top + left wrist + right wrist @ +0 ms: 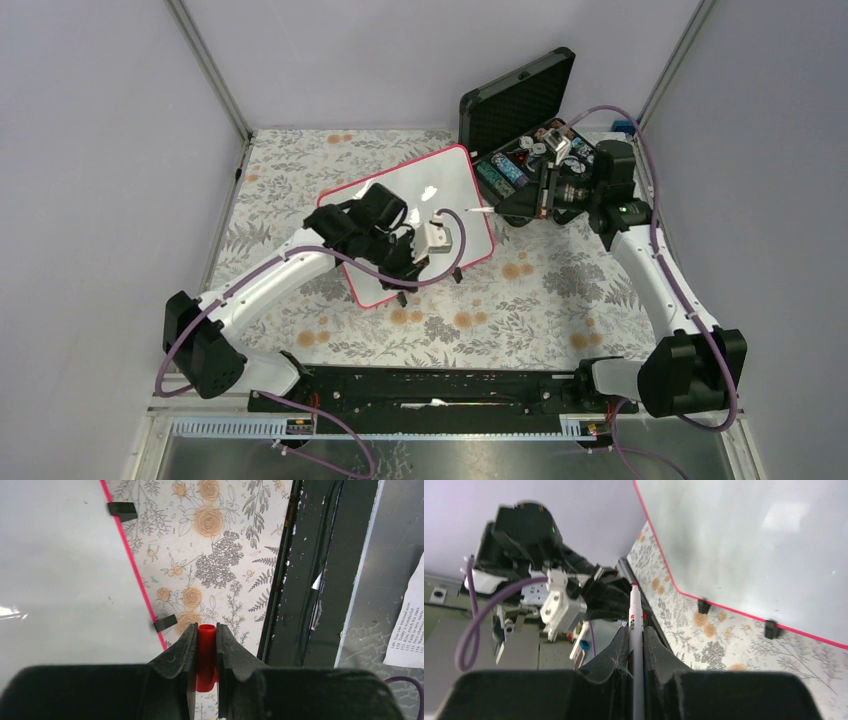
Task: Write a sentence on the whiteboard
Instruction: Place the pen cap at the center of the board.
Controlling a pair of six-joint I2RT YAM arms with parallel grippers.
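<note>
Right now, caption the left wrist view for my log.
Left gripper shut on a red cap, whiteboard edge and floral tablecloth beyond.

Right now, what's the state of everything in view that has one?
whiteboard: blank where visible
marker: uncapped, clamped in the right gripper
red cap: off the marker, clamped in the left gripper
black case: open, lid up
left gripper: shut on red cap
right gripper: shut on marker

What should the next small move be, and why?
Probably carry the right tool with the marker over the whiteboard and lower its tip. The cap is off, in the left tool; no writing shows yet, and the tip is high above the rim.
</note>
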